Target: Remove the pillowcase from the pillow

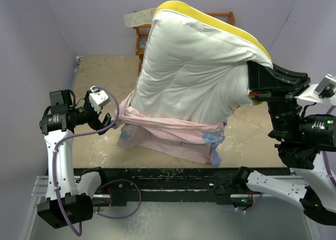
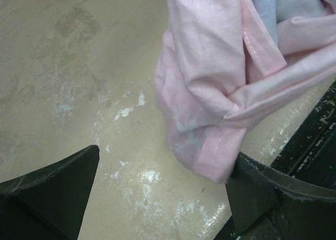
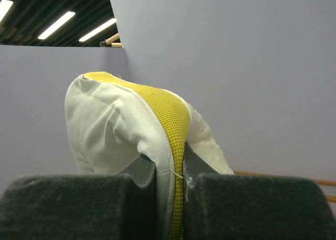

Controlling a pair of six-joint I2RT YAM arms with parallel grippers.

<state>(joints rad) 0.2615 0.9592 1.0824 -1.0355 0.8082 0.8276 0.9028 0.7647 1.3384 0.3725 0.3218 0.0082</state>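
Pillow (image 1: 194, 66) held tilted upright, yellow edge pinched by right gripper (image 3: 170, 195). Pillowcase (image 1: 168, 137) bunched round lower end. Left gripper (image 2: 163, 190) spread wide beside hem. Hem best clamped firmly, then drawn downward.

Thin, matt pink cloth pillowcase (image 1: 173, 139); puffy white fabric pillow (image 1: 194, 66) with yellow waffle-textured band (image 3: 176, 124); scuffed, glossy worktop (image 2: 68, 82).

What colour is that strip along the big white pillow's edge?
Yellow, with a fine grid weave; the strip on the pillow shows best in the right wrist view.
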